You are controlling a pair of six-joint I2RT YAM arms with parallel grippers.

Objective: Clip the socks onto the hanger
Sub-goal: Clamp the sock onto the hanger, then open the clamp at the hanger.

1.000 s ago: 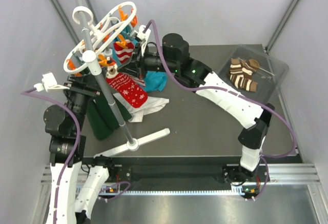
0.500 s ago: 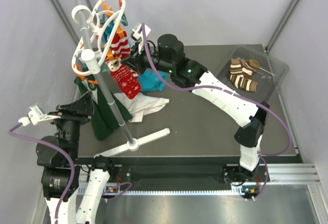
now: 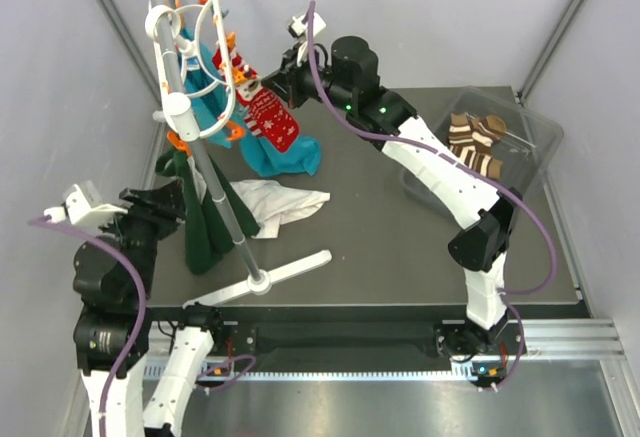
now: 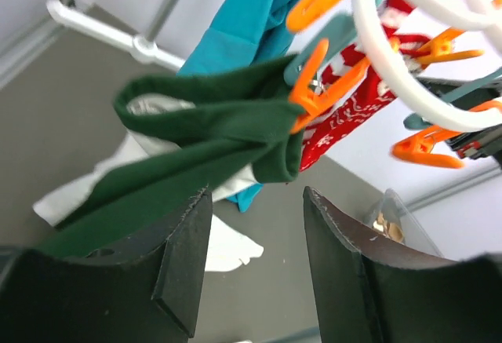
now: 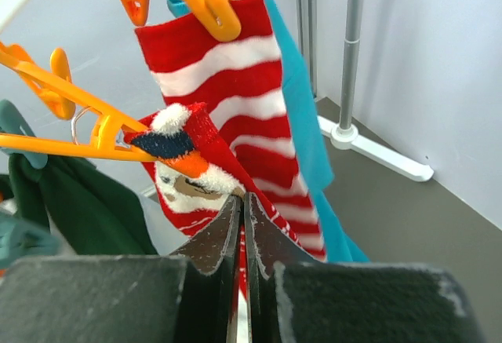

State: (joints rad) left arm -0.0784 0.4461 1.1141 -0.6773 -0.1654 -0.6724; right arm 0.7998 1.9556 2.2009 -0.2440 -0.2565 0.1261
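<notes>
Now the right jaws press together at the red-and-white striped sock [image 5: 235,100]. Left jaws stand apart, facing the dark green garment [image 4: 212,123].

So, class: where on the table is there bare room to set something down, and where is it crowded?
Bare: the middle and front of the table, between the white cloth and the right arm. Crowded: the left, around the hanger and green garment, and the back right at the bin.
</notes>
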